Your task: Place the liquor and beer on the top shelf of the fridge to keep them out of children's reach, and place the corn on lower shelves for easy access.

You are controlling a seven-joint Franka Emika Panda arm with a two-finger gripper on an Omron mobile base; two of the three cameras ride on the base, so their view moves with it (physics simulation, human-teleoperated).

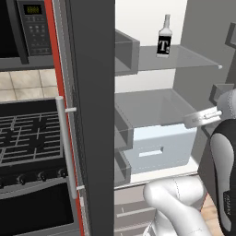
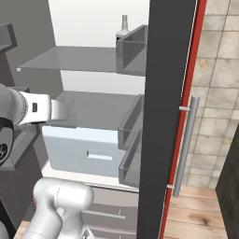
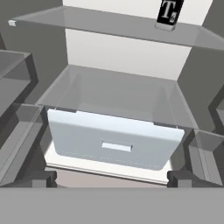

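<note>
The fridge stands open in front of me. The liquor, a pale bottle with a black T label, stands upright on the top shelf; it also shows as the liquor on the top shelf, and as the liquor half hidden behind a door bin. My gripper hovers open and empty in front of the lower shelf, above the white drawer. Its fingertips stand wide apart in the hand view. The beer and the corn are out of view.
The dark fridge door, with its grey handle and door bins, stands open at the left. Beyond it are a black stove and a microwave. A second door stands at the right.
</note>
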